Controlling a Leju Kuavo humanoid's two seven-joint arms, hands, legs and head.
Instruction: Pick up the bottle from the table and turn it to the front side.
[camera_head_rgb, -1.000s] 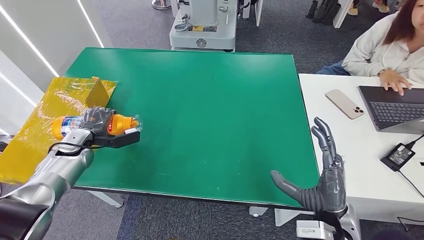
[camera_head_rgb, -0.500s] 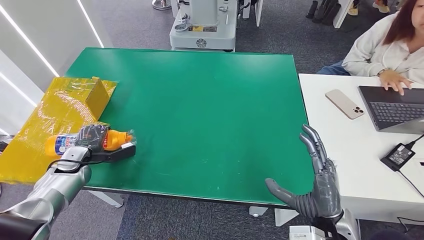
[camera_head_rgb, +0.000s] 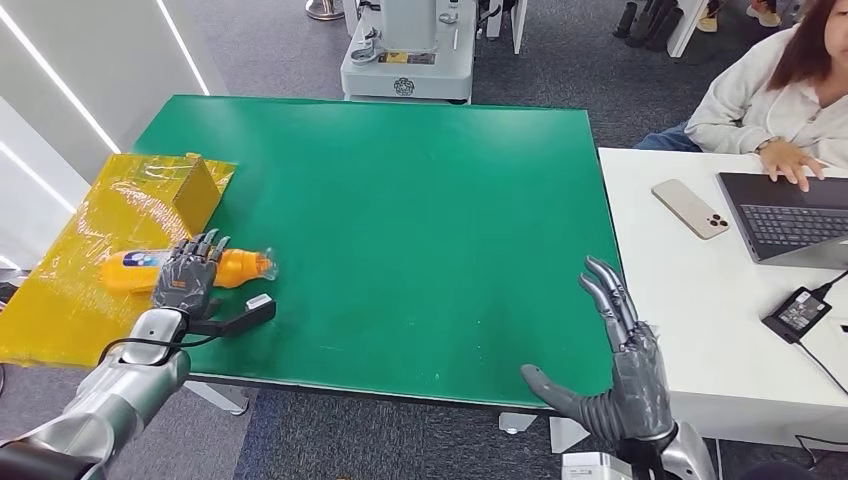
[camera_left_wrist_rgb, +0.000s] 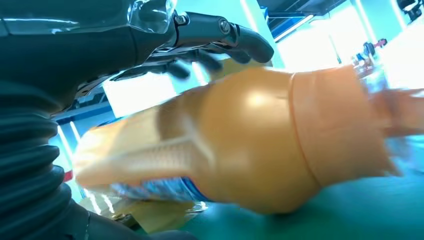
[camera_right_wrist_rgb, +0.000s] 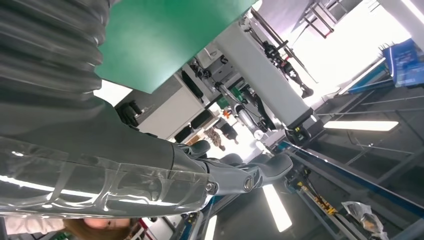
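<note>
Silver left arm (camera_head_rgb: 110, 395) with black cable; dark grey fingers (camera_head_rgb: 610, 295), ribbed wrist covers

No legible text, brand, number or sign.

- Bottle (camera_head_rgb: 185, 268), orange, lying at the left edge of the green table (camera_head_rgb: 400, 220): a blue and white label band shows in the left wrist view (camera_left_wrist_rgb: 165, 189), its print blurred beyond reading.
- Grey machine base (camera_head_rgb: 406, 62) beyond the table: a small yellow plate (camera_head_rgb: 397, 57) and a round emblem (camera_head_rgb: 402, 86), both too small to read.
- Laptop (camera_head_rgb: 785, 215), phone (camera_head_rgb: 690, 208) and black power adapter (camera_head_rgb: 797, 312) on the white desk (camera_head_rgb: 700, 300): no readable marking.
</note>
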